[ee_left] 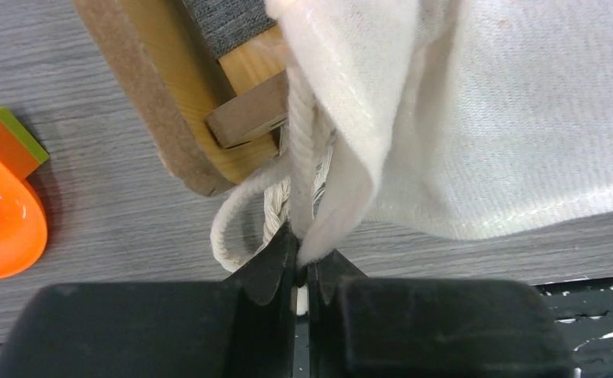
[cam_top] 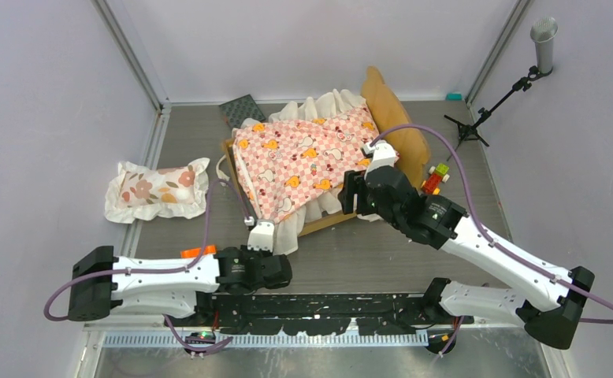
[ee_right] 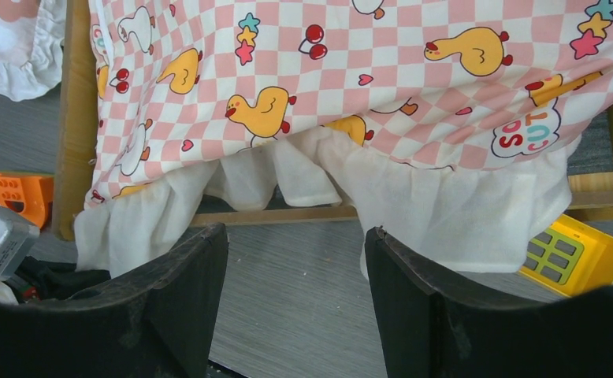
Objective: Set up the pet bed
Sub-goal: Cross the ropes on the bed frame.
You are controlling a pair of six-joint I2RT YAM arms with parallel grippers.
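Note:
The pet bed [cam_top: 395, 118] is a tan wooden frame set at an angle mid-table. A pink-checkered sheet [cam_top: 303, 157] with a white ruffle is draped over it. My left gripper [cam_top: 260, 228] is at the bed's near left corner. In the left wrist view it [ee_left: 307, 256] is shut on the ruffle's edge [ee_left: 343, 213], with a cream rope loop [ee_left: 232, 228] beside its fingers, under the frame corner [ee_left: 169, 102]. My right gripper [cam_top: 351, 193] is at the bed's near right side. It [ee_right: 295, 236] stands open above bare table, just short of the ruffle [ee_right: 445, 205].
A floral ruffled pillow [cam_top: 157, 189] lies to the left. A dark patterned panel [cam_top: 243, 108] lies behind the bed. Small toy bricks [cam_top: 437, 177] sit to the right of the bed, a yellow one [ee_right: 575, 256] under the ruffle. An orange toy [ee_left: 4, 213] is near the left arm.

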